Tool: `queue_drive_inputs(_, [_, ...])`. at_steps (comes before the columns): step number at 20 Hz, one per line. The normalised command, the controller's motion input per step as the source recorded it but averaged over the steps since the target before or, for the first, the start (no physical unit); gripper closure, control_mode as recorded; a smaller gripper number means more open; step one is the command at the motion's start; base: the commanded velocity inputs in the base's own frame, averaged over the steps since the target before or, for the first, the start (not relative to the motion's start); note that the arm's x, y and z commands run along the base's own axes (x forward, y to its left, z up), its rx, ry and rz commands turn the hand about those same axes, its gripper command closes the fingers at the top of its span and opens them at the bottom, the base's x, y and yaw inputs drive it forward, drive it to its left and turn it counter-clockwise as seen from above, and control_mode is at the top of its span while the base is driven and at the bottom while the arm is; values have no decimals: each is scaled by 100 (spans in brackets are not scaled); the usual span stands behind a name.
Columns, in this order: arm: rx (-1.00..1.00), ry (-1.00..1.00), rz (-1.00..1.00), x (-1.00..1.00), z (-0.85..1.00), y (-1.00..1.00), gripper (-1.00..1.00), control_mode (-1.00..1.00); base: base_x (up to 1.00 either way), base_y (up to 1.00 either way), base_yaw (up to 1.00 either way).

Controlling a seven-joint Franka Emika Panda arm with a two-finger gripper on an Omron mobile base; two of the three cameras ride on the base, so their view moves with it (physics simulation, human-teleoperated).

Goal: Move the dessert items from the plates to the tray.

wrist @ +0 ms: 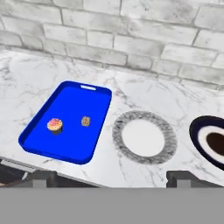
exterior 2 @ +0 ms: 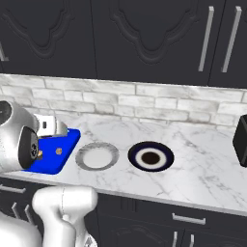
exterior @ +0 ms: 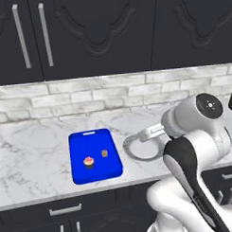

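The bright blue tray (wrist: 72, 103) lies on the marble counter with its slot handle toward the wall. On it stand the pink-frosted cupcake (wrist: 55, 125) and, a little to its right, the small brown cookie (wrist: 85, 121); both also show on the tray (exterior: 98, 173) as the cupcake (exterior: 88, 162) and cookie (exterior: 105, 154). Right of the tray sits the grey-rimmed plate (wrist: 144, 138), its white centre bare. Farther right is a dark blue plate (exterior 2: 151, 157) with a white ring and dark brown centre. My gripper (wrist: 113, 180) hovers above the counter's front edge, open, nothing between its fingers.
A grey brick backsplash (wrist: 131, 39) runs behind the counter, with dark cabinets above. A black object (exterior 2: 241, 140) stands at the counter's far right. Drawer fronts with metal handles (exterior: 65, 210) lie below the counter edge.
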Motion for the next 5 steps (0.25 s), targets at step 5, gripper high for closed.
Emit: queue_drive_inputs(5, [5, -47, 3, -97, 5, -3, -100, -100, 0, 0, 0])
